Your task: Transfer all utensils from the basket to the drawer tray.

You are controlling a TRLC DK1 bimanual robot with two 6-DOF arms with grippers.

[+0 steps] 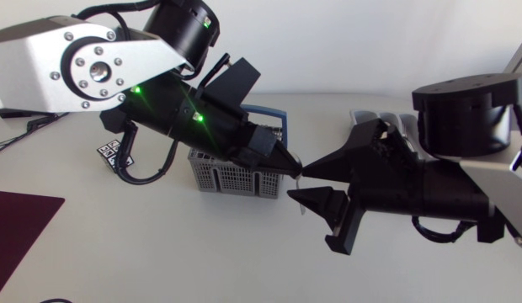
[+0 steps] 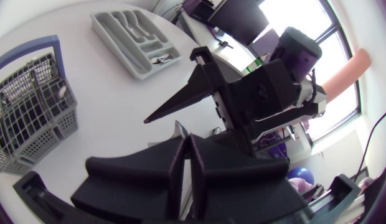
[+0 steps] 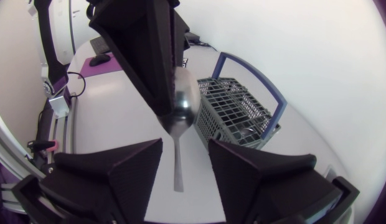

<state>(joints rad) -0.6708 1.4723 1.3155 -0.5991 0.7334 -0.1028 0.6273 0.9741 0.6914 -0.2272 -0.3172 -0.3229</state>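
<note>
My left gripper [image 1: 292, 166] is shut on the bowl end of a metal spoon [image 3: 182, 106], held above the table just right of the grey wire basket [image 1: 231, 177]. The spoon's handle [image 3: 178, 168] hangs down between the two fingers of my right gripper [image 3: 183, 177]. That gripper is open, with a gap on each side of the handle. In the head view my right gripper [image 1: 316, 183] meets the left one tip to tip. The grey drawer tray [image 2: 140, 40] lies beyond, with some cutlery in it, partly hidden by my right arm [image 1: 463, 118].
The basket [image 3: 240, 112] has a blue handle and stands near the table's middle. A dark purple mat [image 1: 17, 227] lies at the front left. A small printed marker [image 1: 114, 153] and cables sit under my left arm.
</note>
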